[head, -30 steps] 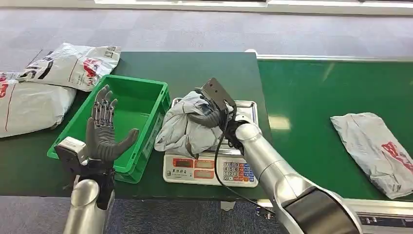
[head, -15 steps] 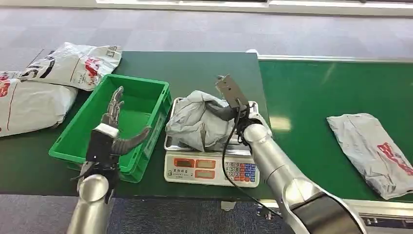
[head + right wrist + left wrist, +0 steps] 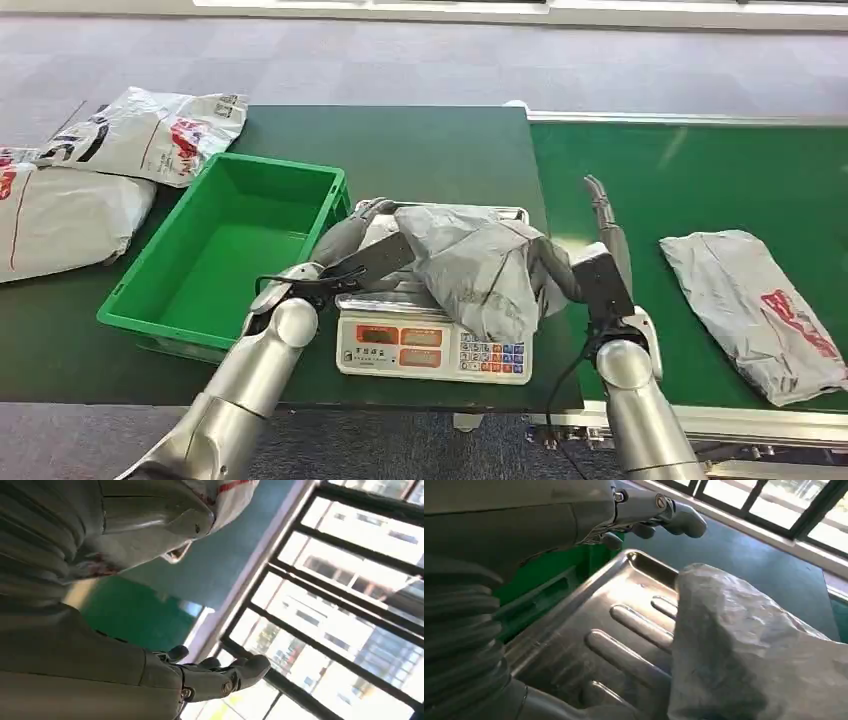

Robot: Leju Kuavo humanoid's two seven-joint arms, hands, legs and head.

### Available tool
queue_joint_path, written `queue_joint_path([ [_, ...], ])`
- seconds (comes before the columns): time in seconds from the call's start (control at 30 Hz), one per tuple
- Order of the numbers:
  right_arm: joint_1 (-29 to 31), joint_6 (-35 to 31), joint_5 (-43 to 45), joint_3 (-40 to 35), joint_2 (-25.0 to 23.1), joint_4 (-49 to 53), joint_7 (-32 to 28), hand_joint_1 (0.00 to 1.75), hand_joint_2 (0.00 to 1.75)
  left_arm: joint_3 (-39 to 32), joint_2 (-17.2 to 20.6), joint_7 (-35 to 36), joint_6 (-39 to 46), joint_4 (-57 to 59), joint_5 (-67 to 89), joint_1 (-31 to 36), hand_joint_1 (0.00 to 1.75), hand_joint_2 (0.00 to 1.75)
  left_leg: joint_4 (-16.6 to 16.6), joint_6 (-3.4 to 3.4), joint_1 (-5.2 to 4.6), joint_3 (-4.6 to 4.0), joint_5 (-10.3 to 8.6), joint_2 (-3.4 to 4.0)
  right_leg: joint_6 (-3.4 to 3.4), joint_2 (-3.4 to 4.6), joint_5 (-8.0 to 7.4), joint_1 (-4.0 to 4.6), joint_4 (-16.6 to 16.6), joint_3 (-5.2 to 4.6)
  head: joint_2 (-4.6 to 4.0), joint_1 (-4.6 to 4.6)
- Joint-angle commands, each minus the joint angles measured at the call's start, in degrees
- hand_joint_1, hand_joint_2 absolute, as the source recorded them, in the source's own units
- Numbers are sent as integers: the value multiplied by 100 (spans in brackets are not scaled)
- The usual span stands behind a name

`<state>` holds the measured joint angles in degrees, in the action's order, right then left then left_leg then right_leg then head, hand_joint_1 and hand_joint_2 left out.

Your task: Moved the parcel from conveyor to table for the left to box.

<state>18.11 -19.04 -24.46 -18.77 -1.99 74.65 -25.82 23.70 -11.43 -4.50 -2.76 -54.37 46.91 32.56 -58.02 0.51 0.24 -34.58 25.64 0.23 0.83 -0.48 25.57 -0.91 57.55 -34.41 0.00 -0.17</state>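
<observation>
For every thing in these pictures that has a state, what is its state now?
Grey parcel: crumpled, lying on the scale.
Scale: parcel on its tray.
Green bin: nothing inside.
Left hand: open, at the parcel's edge over the scale tray.
Right hand: open, raised, holding nothing.
Parcel on conveyor: lying flat.

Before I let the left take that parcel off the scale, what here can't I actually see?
- Left robot hand fingertips: head view, at the grey parcel's left edge; contact unclear.
- Scale display: head view, too small to read.
- Right robot hand: head view, its palm faces away; its wrist view looks toward the windows.
- White bags on the table: cut off by the left edge.
</observation>
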Motion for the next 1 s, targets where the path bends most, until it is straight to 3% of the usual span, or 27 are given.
queue_joint_path([
  [0.03,-697,-321,324,889,283,771,8,0,175,703,-408,-26,-15,1923,-147,1058,0,175,3,0,6,6,-6,-42,-4,-38,5,7,-8,21,0,0],
  [0.2,-1270,-331,624,1223,249,991,-92,0,175,705,-519,-401,-50,1829,-576,928,0,175,14,-1,3,20,-3,-37,-4,-29,7,6,-14,34,0,0],
  [0.33,-1270,-336,615,1229,241,1037,-88,0,175,731,-506,-404,-57,1800,-592,921,0,175,5,0,1,10,1,-18,-2,-12,5,3,-4,20,0,0],
  [0.53,-1497,-315,610,1297,211,1268,-59,0,175,187,-558,-1226,282,1046,-1980,545,0,175,10,0,4,15,-2,-15,-4,-7,1,5,-11,24,0,0],
  [0.87,-1532,-304,618,1321,207,1279,-57,0,175,285,-503,-1353,359,698,-2218,436,0,175,12,0,1,17,1,-5,-4,2,2,2,-8,25,0,2],
  [1.0,-1525,-235,645,1388,159,1240,-120,0,175,767,-399,-1668,90,332,-2896,249,0,175,11,0,-1,13,0,-2,-2,4,1,0,-6,19,-2,0],
])
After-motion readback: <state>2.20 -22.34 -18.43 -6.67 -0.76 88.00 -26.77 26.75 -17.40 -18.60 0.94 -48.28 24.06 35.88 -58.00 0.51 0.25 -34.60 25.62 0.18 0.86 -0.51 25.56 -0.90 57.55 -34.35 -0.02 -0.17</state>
